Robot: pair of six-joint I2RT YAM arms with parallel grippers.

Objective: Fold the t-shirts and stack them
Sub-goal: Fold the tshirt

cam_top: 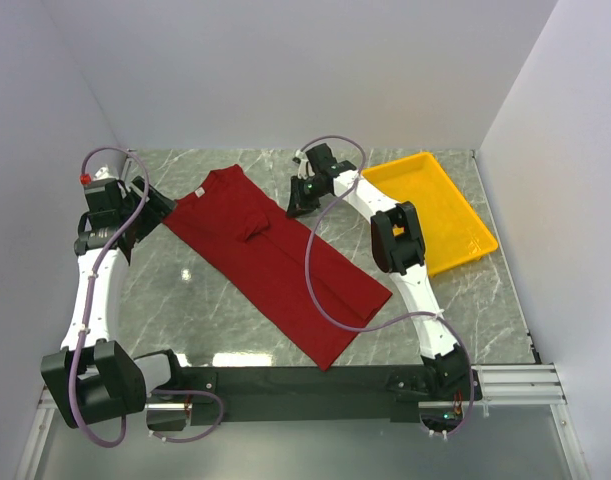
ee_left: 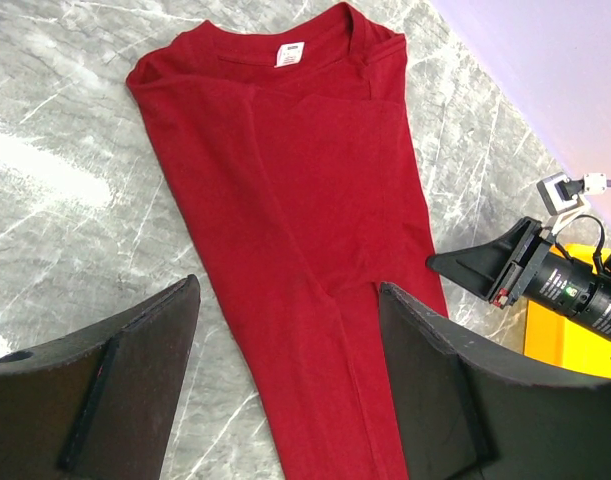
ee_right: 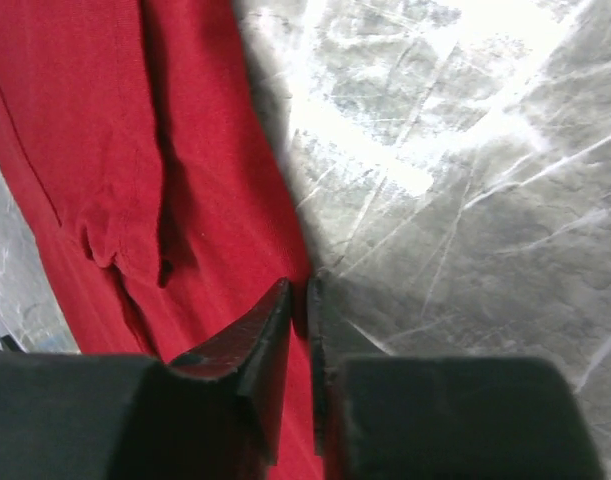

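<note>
A red t-shirt (cam_top: 275, 260) lies on the marble table, folded into a long strip that runs from back left to front right, collar at the back. It also shows in the left wrist view (ee_left: 305, 200) and the right wrist view (ee_right: 105, 150). My left gripper (cam_top: 155, 205) is open and empty, hovering by the strip's left edge near the collar (ee_left: 287, 290). My right gripper (cam_top: 297, 205) is low at the shirt's right edge near the collar end, its jaws closed on that edge (ee_right: 298, 290).
A yellow tray (cam_top: 440, 205) stands at the back right, beside the right arm, and shows in the left wrist view (ee_left: 545, 330). White walls close in the table at the back and sides. Bare marble (ee_right: 465, 150) lies right of the shirt.
</note>
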